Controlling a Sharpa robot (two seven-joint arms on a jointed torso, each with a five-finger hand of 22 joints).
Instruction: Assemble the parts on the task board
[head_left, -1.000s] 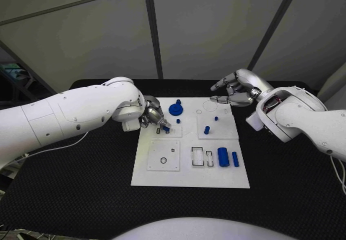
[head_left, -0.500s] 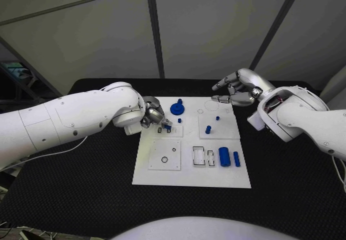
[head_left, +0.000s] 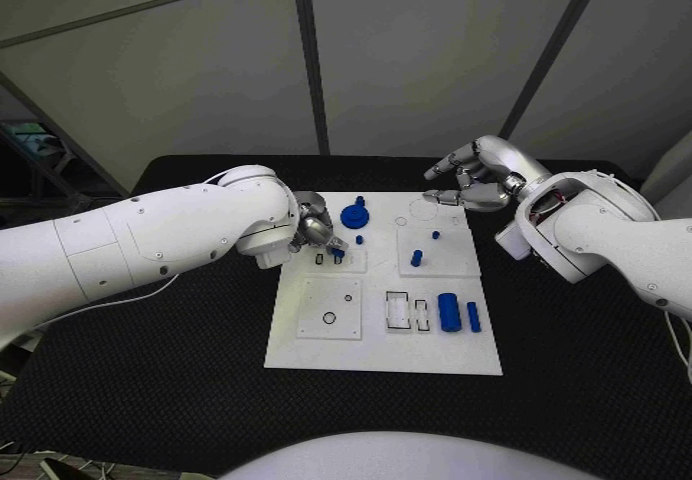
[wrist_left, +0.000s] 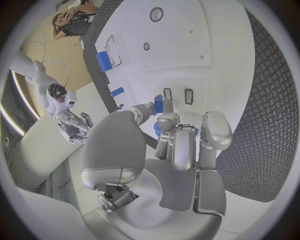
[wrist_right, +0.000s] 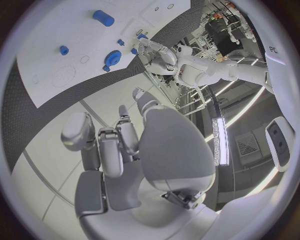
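On the black table (head_left: 173, 340) lies the white task board (head_left: 382, 345), and the left hand (head_left: 315, 236) is down over its upper-left part, beside two small rectangular slots (head_left: 319, 260). From the left wrist view, the fingertips (wrist_left: 167, 120) of that hand are drawn together around a small blue part (wrist_left: 159, 104), which they pinch just above the board surface next to those slots; the other fingers lie close alongside and curl toward the same spot. From the head view the same blue piece shows at the fingertips, near the board's left edge. Just beside the left hand, toward the far edge of the board, stands a round blue knob-like part (head_left: 353, 214). Near the board's middle a short blue peg (head_left: 415, 258) stands upright, with a smaller blue peg (head_left: 434, 237) a little beyond it. Toward the near right, a blue cylinder (head_left: 447, 313) lies beside a thinner blue bar (head_left: 472, 317), the two just apart, next to some empty rectangular recesses (head_left: 397, 311). At the far right corner of the board the right hand (head_left: 473, 185) hovers above the surface, its fingers curled loosely inward with gaps between them and nothing in them; it touches no part.
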